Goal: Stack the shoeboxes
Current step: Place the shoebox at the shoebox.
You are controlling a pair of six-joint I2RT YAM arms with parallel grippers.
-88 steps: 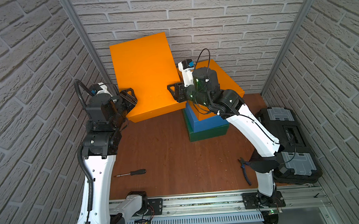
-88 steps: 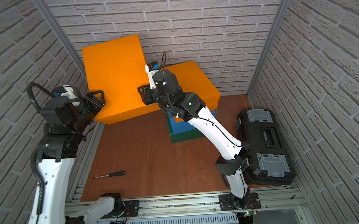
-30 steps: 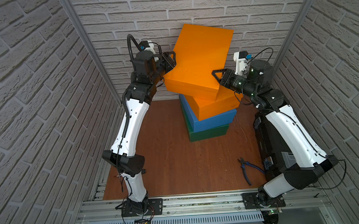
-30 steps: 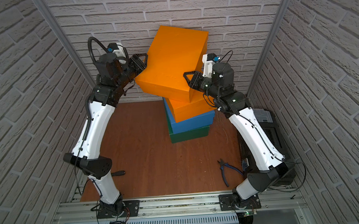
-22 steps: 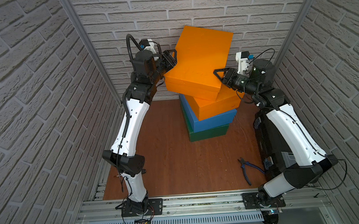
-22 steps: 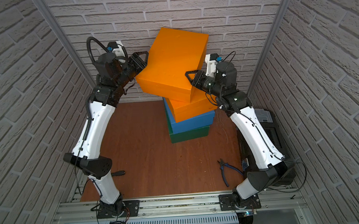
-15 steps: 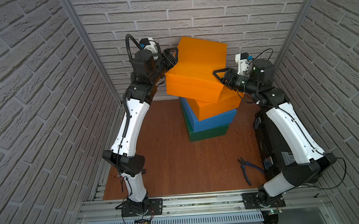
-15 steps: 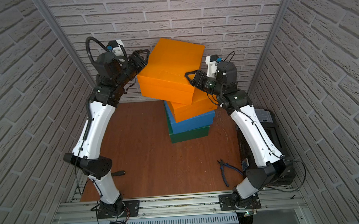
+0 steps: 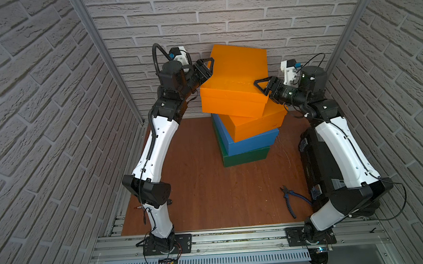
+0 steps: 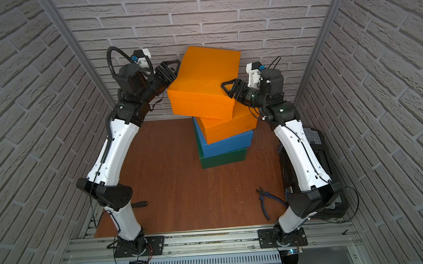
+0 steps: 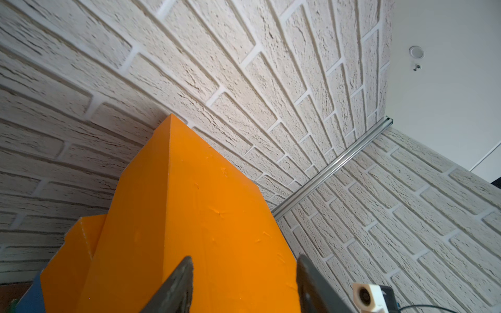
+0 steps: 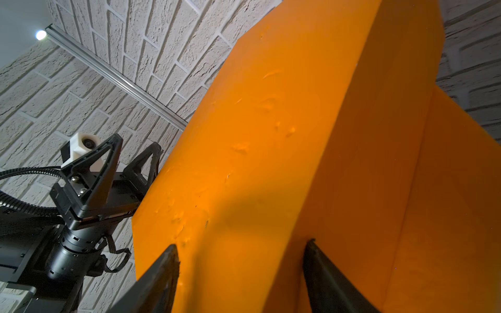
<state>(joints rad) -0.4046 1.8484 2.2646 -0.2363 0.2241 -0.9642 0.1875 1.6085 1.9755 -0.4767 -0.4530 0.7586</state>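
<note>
- Evidently the stack was all but built — the dark green shoebox [image 9: 245, 157] lay on the counter [image 9: 196, 189], the blue shoebox [image 9: 252, 142] on it, the lower orange shoebox [image 9: 256, 127] on that, and the top orange shoebox [image 9: 236, 69] uppermost, between the two hands.
- The right hand [image 9: 262, 88] stood at the box's corner nearest it, jaws spread wide about the lid edge, one over the top face and one down the side — released, by the look of it.
- The left hand [image 9: 209, 66] was at the opposite corner, by the back wall [image 9: 222, 9]; its jaws straddled that corner, but whether they clamped it or only bracketed it could not be told.
- The top box lay skewed on the orange one beneath, overhanging toward the left hand.
- The step in hand seemed to be squaring the top box on the stack. That done, each hand would draw straight back, clear of the lid before any turn, so that no jaw caught the rim and dragged the box further off.
- If the left hand gripped, it ought to open fully first; a one-sided pull could swing so tall a pile.
</note>
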